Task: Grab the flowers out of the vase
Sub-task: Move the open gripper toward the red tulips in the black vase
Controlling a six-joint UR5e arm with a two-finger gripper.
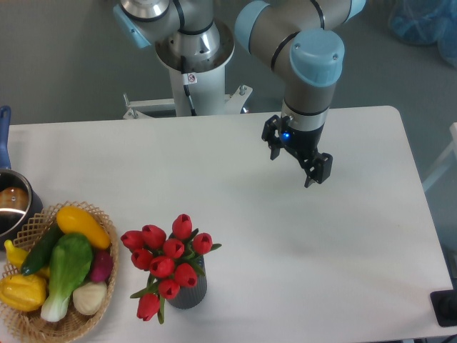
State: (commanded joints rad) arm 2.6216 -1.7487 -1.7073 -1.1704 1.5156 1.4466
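Observation:
The flowers (pixel 166 261), a bunch of red tulip buds with green stems and leaves, stand in the vase (pixel 189 293), a short dark grey ribbed cylinder near the table's front edge, left of centre. Some buds droop over its left side. My gripper (pixel 295 158) hangs over the table's back right part, far from the flowers, up and to the right of them. Its two black fingers are spread apart and hold nothing.
A wicker basket (pixel 28 325) with yellow, green, purple and white vegetables sits at the front left, next to the flowers. A metal pot (pixel 13 204) with a blue handle is at the left edge. The white table (pixel 343 257) ends at the right and front.

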